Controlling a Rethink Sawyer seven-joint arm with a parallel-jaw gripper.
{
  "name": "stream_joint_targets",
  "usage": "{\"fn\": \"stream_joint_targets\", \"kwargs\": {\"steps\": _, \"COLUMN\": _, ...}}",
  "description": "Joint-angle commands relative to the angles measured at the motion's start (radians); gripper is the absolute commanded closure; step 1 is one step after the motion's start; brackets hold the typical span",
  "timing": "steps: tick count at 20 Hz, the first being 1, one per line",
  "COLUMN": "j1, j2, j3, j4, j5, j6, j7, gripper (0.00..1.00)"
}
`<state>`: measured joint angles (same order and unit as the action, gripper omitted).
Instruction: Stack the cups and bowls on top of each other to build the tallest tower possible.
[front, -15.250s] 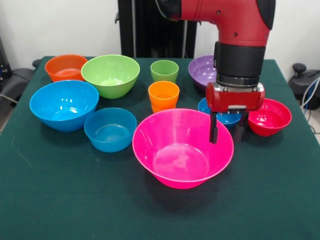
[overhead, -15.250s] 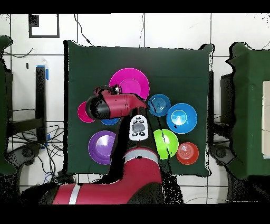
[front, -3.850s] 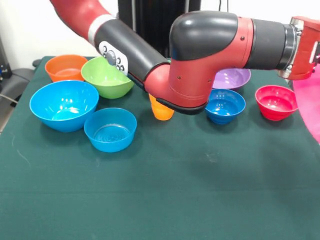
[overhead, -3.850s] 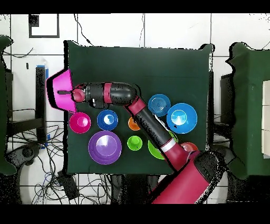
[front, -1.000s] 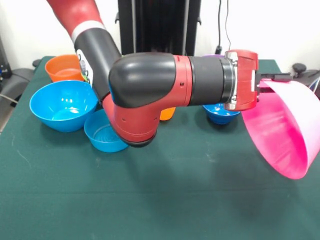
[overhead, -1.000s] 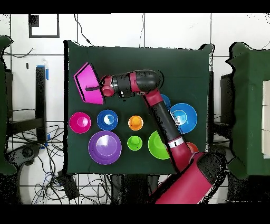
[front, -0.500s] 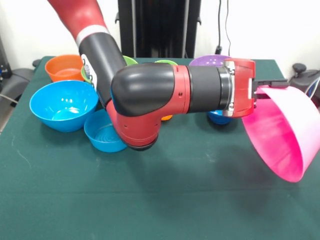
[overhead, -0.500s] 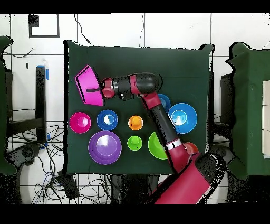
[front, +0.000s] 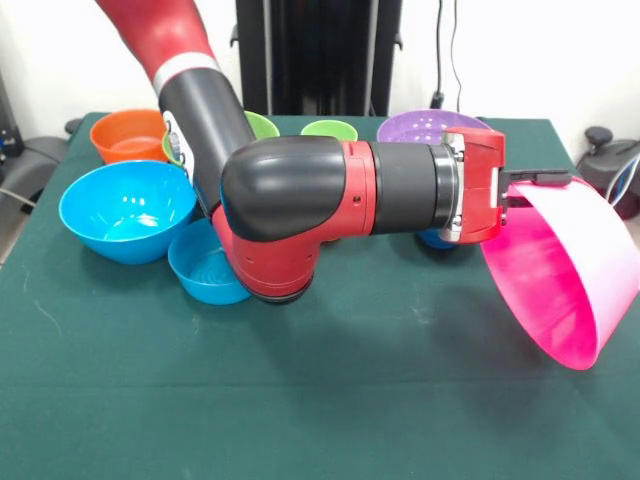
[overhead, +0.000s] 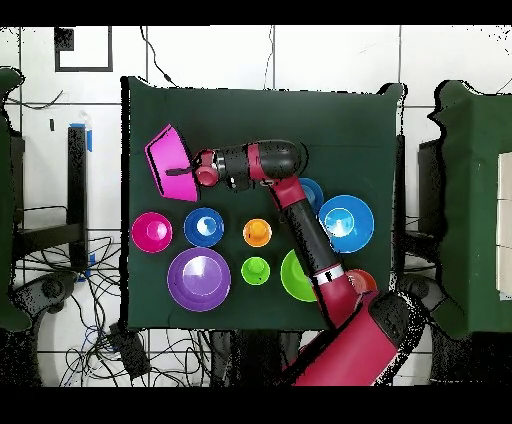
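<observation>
My gripper (front: 538, 180) is shut on the rim of the large hot pink bowl (front: 555, 275), which hangs tilted on its side above the table's right part. From above, the gripper (overhead: 182, 170) and the pink bowl (overhead: 165, 158) sit near the cloth's left edge. On the table stand a large blue bowl (front: 128, 208), a medium blue bowl (front: 203, 268), an orange bowl (front: 130, 133), a lime green bowl (overhead: 298, 277), a purple bowl (overhead: 199, 279), a small blue bowl (overhead: 203, 227) and a small red bowl (overhead: 151, 231). The orange cup (overhead: 257, 233) and green cup (overhead: 256, 270) stand between them.
My arm (front: 330, 200) lies across the middle of the table and hides the orange cup and most of the lime green and small blue bowls in the front view. The dark green cloth (front: 380, 400) covers the table.
The gripper and the tilted pink bowl have sunk slightly and shifted a little inward over the table. The cups and other bowls have not moved.
</observation>
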<state>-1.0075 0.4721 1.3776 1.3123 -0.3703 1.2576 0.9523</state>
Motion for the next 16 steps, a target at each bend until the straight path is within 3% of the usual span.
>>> {"fn": "stream_joint_targets", "kwargs": {"steps": 1, "j1": 0.016, "j2": 0.008, "j3": -0.1, "j4": -0.136, "j5": -0.008, "j6": 0.044, "j7": -0.358, "gripper": 1.0}}
{"fn": "stream_joint_targets", "kwargs": {"steps": 16, "j1": 0.017, "j2": 0.018, "j3": -0.108, "j4": -0.156, "j5": 0.004, "j6": 0.066, "j7": -0.381, "gripper": 1.0}}
